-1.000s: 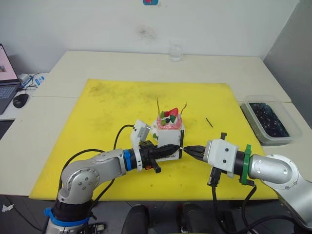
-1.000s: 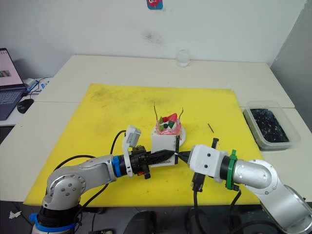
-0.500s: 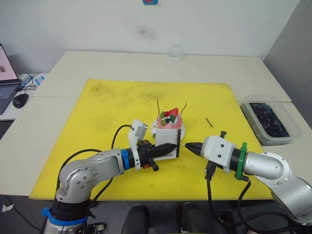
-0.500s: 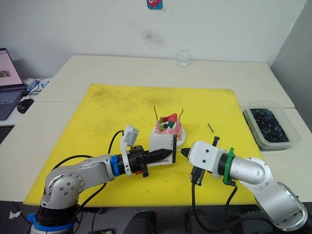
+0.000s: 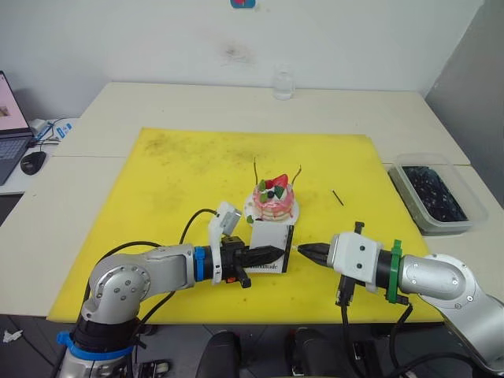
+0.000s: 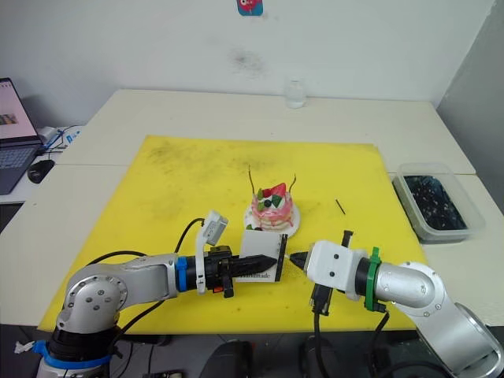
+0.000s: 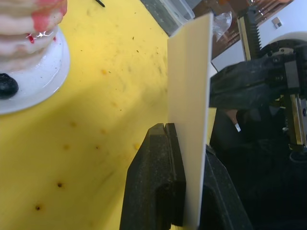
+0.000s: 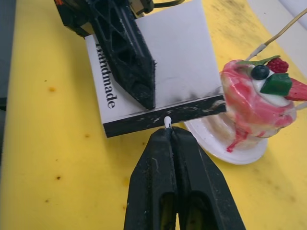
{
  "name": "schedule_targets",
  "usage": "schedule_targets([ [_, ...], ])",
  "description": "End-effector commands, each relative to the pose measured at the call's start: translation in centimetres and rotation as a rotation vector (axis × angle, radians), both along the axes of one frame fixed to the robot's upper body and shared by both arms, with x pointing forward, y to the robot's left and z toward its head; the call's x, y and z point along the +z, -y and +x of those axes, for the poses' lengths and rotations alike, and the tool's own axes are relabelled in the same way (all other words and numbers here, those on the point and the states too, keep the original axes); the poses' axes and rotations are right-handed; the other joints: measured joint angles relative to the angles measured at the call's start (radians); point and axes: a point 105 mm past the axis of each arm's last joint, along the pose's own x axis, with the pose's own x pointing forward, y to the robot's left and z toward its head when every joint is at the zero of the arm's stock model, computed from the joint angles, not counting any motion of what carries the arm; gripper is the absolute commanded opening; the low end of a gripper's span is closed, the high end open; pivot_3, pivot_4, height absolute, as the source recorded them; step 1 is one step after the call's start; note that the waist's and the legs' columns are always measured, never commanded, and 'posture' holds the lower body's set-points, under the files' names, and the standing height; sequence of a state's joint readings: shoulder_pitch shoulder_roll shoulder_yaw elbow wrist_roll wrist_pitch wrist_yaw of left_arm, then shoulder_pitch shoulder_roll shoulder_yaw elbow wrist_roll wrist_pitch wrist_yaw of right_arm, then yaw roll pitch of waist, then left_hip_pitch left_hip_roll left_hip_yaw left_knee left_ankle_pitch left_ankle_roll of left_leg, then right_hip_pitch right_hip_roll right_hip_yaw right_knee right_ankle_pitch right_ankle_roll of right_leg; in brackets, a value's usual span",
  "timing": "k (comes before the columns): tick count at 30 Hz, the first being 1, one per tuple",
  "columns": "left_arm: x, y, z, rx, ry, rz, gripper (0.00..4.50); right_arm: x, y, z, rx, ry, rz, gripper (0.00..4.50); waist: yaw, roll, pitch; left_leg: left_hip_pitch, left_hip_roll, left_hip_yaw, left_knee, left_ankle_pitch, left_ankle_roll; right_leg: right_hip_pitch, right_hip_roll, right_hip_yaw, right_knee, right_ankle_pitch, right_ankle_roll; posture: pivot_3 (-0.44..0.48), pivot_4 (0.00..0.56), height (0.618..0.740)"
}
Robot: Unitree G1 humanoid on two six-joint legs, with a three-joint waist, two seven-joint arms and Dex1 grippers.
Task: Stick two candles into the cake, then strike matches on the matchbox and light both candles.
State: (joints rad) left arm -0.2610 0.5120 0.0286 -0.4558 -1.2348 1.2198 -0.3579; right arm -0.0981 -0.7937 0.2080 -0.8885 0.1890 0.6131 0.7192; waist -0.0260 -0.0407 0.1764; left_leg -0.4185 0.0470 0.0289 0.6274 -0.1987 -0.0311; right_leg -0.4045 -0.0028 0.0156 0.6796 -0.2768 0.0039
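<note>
The pink-and-white cake (image 5: 273, 199) sits on its white plate (image 5: 250, 214) mid-mat, with two thin candles (image 5: 255, 168) (image 5: 298, 171) standing in it and no flame on them. My left gripper (image 5: 274, 253) is shut on the white "Handmade" matchbox (image 5: 272, 236), holding it upright just in front of the cake. My right gripper (image 5: 302, 251) is shut on a match (image 8: 167, 121), whose pale head touches the box's black striking strip (image 8: 192, 111). A spare match (image 5: 337, 198) lies on the mat to the right of the cake.
The yellow mat (image 5: 173, 181) covers the table's middle. A clear tub of dark contents (image 5: 435, 194) stands at the right edge, a glass (image 5: 283, 81) at the back. A laptop (image 5: 9, 134) and a mouse (image 5: 33, 161) sit at the far left.
Both grippers have come down and nearer to me, away from the cake. The right gripper drew back from the box half a second ago and now has the match against the strip again.
</note>
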Motion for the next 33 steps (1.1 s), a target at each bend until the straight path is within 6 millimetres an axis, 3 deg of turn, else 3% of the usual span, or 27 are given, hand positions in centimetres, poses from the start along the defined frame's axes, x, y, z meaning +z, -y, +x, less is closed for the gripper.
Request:
schedule_targets([
  [1,0.6,0.2,-0.1,-0.015,0.02,-0.01,0.0,0.9,-0.5,-0.5,0.03,0.045,0.016,0.03,0.0,0.0,0.0,0.0,0.0,0.0,0.0,0.0,0.0,0.0,0.0,0.0,0.0,0.0,0.0,0.0,0.15,0.74],
  [33,0.4,0.5,-1.1,-0.064,0.069,0.007,0.0,-0.3,-1.3,0.7,-0.017,0.013,-0.006,0.03,0.0,0.0,0.0,0.0,0.0,0.0,0.0,0.0,0.0,0.0,0.0,0.0,0.0,0.0,0.0,0.0,0.15,0.74],
])
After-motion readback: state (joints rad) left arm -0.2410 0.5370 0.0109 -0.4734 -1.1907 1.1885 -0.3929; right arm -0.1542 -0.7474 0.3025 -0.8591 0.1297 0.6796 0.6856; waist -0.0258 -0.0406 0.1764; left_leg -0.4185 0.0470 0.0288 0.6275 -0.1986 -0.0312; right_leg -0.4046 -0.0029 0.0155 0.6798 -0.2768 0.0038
